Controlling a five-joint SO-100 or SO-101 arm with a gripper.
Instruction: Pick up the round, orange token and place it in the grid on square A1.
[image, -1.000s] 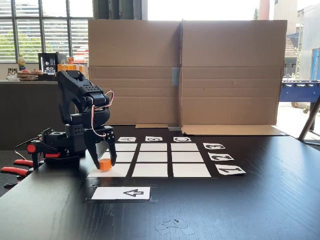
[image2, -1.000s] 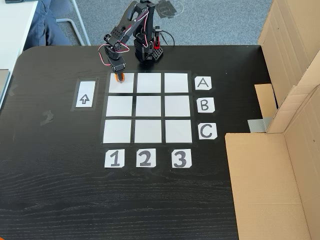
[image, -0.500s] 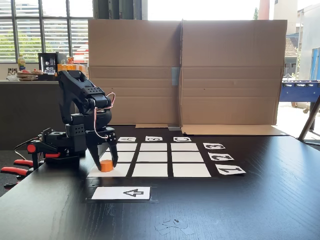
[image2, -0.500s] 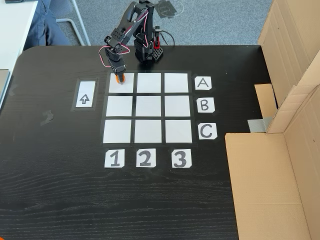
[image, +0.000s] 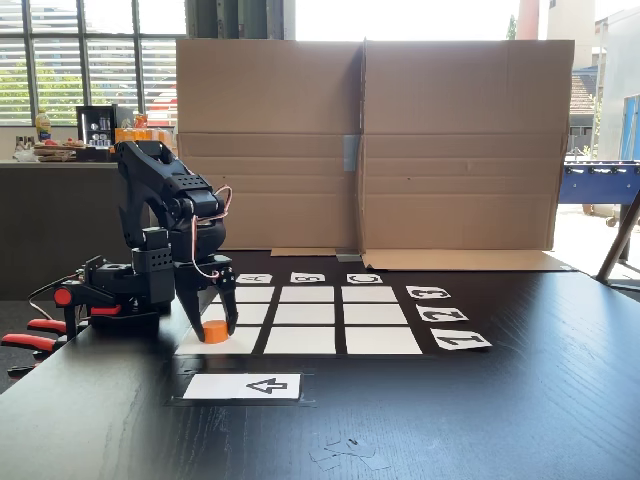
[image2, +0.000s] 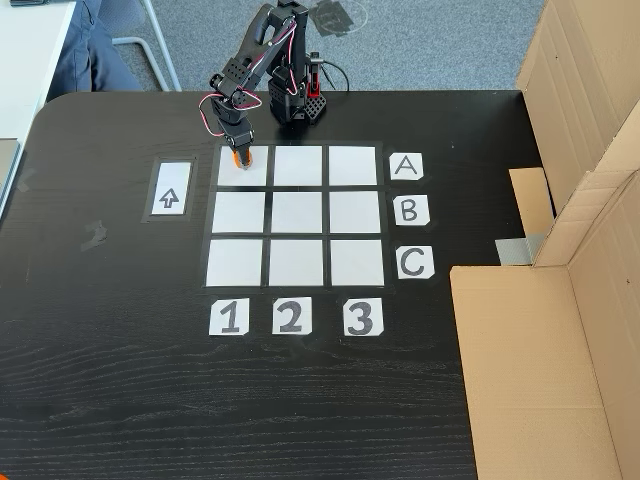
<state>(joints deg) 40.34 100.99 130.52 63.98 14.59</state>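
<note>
Your grid (image2: 295, 216) lies on the table (image2: 120, 380). On A1 (image2: 243, 178), its corner cell, the token (image: 215, 331) sits directly between your gripper (image: 212, 325) fingers, which straddle it slightly parted; I can't tell whether they grip it. Straight up clears.

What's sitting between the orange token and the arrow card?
Nothing. In a fixed view from above, the round, orange token rests in square A1, and only that cell's white edge and bare black table separate it from the arrow card.
</note>
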